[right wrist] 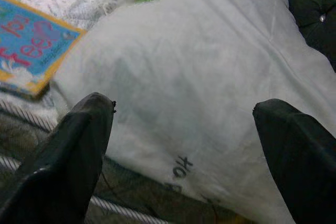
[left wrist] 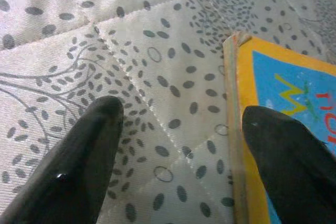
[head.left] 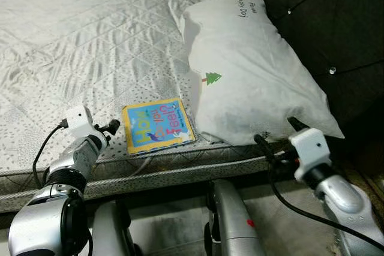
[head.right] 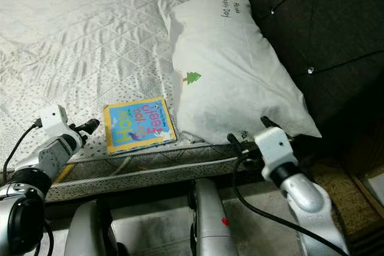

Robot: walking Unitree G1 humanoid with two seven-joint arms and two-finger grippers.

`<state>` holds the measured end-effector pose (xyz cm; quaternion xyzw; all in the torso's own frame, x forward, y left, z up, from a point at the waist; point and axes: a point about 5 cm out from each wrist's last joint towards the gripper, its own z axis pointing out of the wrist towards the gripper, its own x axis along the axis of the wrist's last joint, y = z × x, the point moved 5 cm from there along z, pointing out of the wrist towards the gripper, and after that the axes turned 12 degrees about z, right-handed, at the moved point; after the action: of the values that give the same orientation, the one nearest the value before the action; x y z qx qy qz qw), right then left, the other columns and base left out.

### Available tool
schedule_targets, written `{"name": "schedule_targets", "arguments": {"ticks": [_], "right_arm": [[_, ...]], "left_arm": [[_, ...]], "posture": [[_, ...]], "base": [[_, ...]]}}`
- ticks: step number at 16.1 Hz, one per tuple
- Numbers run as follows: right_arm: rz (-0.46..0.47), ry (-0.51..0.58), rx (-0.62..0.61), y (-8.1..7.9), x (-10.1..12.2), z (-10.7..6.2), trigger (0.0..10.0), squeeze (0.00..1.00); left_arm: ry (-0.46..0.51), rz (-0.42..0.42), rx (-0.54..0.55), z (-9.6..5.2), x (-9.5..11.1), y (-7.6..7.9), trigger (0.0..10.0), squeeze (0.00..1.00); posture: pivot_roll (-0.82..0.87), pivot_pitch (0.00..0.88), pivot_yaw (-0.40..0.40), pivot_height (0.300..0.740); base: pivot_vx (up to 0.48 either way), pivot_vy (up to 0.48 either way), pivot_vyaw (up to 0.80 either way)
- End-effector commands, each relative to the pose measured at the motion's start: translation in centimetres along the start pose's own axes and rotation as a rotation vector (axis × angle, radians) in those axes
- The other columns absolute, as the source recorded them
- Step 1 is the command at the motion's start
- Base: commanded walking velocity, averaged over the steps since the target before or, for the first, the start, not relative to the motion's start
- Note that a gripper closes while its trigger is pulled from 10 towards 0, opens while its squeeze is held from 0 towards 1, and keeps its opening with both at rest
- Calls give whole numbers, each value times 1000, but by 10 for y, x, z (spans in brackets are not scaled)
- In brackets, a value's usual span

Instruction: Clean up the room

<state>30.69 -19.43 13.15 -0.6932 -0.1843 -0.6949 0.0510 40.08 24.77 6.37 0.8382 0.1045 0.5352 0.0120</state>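
On bed [head.left: 90, 40], near front edge: book [head.left: 158, 126], flat, cover up, yellow border, blue panel, coloured lettering. Just beside it toward headboard [head.left: 336, 22]: pillow [head.left: 252, 70], white, small green tree print, dark writing at two places, one corner overhanging mattress edge, near side apparently resting on or against book's edge; overlap not certain.

Left end effector [head.left: 114, 126]: at mattress level, just beside book's outer edge, fingers apart. From left wrist view, one finger [left wrist: 89, 156] over bare quilted cover, other finger [left wrist: 289, 166] over book's yellow border; book's edge lying between the two. Contact with book not determinable.

Right end effector [head.left: 277, 138]: at pillow's front corner, fingers spread wide, nothing held, aimed at pillow's lower face per right wrist view.

Step in hand, by judgement: approach to book for pickup; grasp not yet made. Task at early stage, book and pillow both unsorted.

Next move, by judgement: requires getting one finger under thin flat cover, or sliding book toward mattress edge for purchase on the overhang, then closing on border.

Obstacles: soft quilted cover likely to give under pressing finger; pillow crowding book's far side, liable to drag along; cables trailing from both wrists near bed frame. Dark tufted headboard with studs behind pillow, well apart from book.
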Motion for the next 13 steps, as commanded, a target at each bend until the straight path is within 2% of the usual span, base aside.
{"name": "schedule_targets", "arguments": {"ticks": [1, 4, 7, 9, 13], "right_arm": [[-14, 0, -33, 12, 5, -9, 10000, 0], [-23, -20, -33, 15, 3, -17, 10000, 0], [-23, -38, -33, 16, 0, -19, 10000, 0], [-19, -45, -30, 14, -1, -20, 10000, 0], [-19, -52, -31, 15, -1, -22, 10000, 0]], "left_arm": [[-15, 21, 22, 0, -6, -3, 10000, 0], [-21, 29, 36, 0, -3, -5, 10000, 0], [-54, -41, 91, -1, -7, -14, 10000, 0], [-51, -59, 150, -3, -9, -26, 10000, 0], [-52, -44, 169, -5, -5, -36, 10000, 0]], "posture": [[-299, 220, -67, 541], [-306, 240, -71, 541], [-300, 250, -69, 541], [-301, 255, -69, 541], [-304, 257, -63, 541]], "base": [[0, 0, 0], [0, 0, 0], [0, 0, 0], [0, 0, 0], [0, 0, 0]]}}
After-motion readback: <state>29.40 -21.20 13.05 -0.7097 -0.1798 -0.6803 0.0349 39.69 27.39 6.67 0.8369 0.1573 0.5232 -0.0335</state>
